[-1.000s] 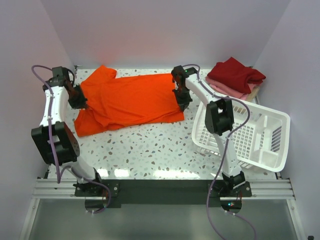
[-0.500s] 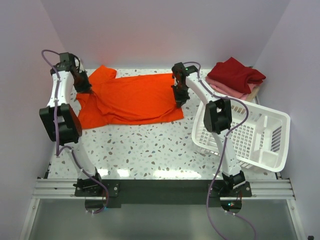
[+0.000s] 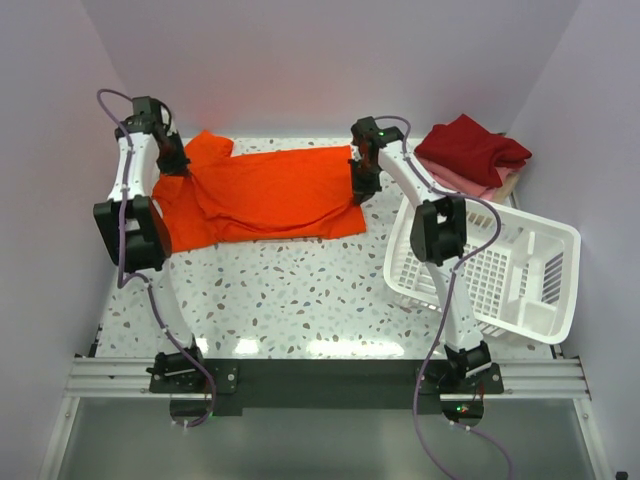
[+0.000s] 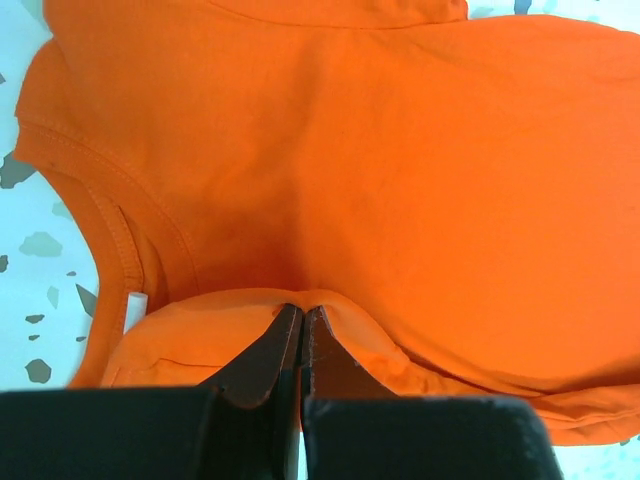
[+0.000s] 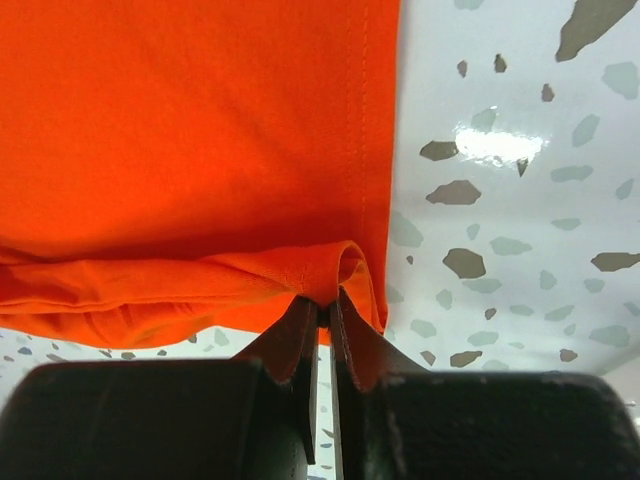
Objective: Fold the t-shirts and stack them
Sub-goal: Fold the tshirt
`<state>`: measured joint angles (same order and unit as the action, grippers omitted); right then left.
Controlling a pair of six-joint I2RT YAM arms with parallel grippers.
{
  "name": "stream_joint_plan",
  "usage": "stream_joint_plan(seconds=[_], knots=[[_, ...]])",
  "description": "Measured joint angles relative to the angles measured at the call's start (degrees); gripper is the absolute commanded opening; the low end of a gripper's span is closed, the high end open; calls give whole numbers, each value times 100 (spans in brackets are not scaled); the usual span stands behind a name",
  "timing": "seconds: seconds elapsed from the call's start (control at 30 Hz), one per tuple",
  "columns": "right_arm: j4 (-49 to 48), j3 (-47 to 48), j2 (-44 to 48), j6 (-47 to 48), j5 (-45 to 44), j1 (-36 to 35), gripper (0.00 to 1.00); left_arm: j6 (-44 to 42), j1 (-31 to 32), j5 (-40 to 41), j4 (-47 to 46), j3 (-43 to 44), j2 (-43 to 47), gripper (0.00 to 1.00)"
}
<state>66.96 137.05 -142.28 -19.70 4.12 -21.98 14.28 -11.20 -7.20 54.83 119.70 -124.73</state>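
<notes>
Speckled, glossy counter carries a smooth orange shirt, spread flat along its far edge. The left jaws pinch a fold beside the ribbed collar; the right jaws clamp the stitched hem. A stack of folded dark red, pink and beige shirts sits far right, behind a white lattice basket.

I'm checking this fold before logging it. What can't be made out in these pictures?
- Top view: the dark red shirt covers the folded stack, so the count below is unclear.
- Top view: the right arm hides part of the basket.
- Wrist views: frame edges cut off the orange shirt.
- Wrist views: the left gripper and right gripper themselves hide how much cloth they pinch.
</notes>
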Motion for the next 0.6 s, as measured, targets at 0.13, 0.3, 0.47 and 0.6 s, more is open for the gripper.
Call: stream_joint_plan(seconds=[0.13,0.3,0.47,0.6], knots=[[-66,31,-74,-76,11,92,8,17,31,118,-98,9,-20,0],[-151,31,-168,-170,59,151,32,44,118,245,-402,7,-20,57],[-367,31,-166,-247,192,160,78,227,188,501,-839,-538,238,90],[-498,-72,-81,-232,299,181,85,284,142,931,-1209,-2114,1261,91]])
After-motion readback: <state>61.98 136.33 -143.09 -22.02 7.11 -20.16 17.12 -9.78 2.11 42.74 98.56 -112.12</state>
